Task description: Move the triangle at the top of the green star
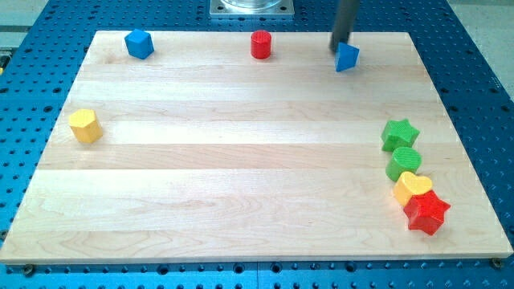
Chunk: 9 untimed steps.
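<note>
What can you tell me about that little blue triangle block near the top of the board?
The blue triangle is a small, solid-coloured wedge with a matte look, lying flat on the wooden board near the view's top edge, right of centre. My tip sits at its upper left corner, apparently touching it. No other block touches it; the green star lies well below it, toward the view's right.

My tip [340, 48] is dark grey. The triangle [347, 58] is blue, as is the cube-like block [139, 43]. The cylinder [261, 44] and the star [426, 212] at the view's bottom right are red. The hexagon [85, 126] and the heart [411, 187] are yellow. The green star [400, 134] and the round block [403, 162] are green. The board [241, 168] is pale striped wood on a blue perforated table [32, 72].
</note>
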Tool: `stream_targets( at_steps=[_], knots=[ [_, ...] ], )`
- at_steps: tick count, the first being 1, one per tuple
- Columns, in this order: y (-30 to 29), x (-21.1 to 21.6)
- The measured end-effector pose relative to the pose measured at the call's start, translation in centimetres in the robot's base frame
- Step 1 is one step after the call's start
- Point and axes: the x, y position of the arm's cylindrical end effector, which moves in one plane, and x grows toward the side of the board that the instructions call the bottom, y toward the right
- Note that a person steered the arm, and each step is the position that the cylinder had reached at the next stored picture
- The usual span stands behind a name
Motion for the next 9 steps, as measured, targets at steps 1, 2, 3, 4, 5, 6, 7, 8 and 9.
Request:
stream_targets(
  at_steps=[1,2,3,4,5,6,7,8,9],
  knots=[
    [4.5,4.2],
    [4.7,5.5],
    [3.1,4.8],
    [0.2,7.0],
    [1.4,8.3],
    [5.8,8.6],
    [4.4,9.4],
    [4.1,10.3],
    [7.4,11.4]
  ],
)
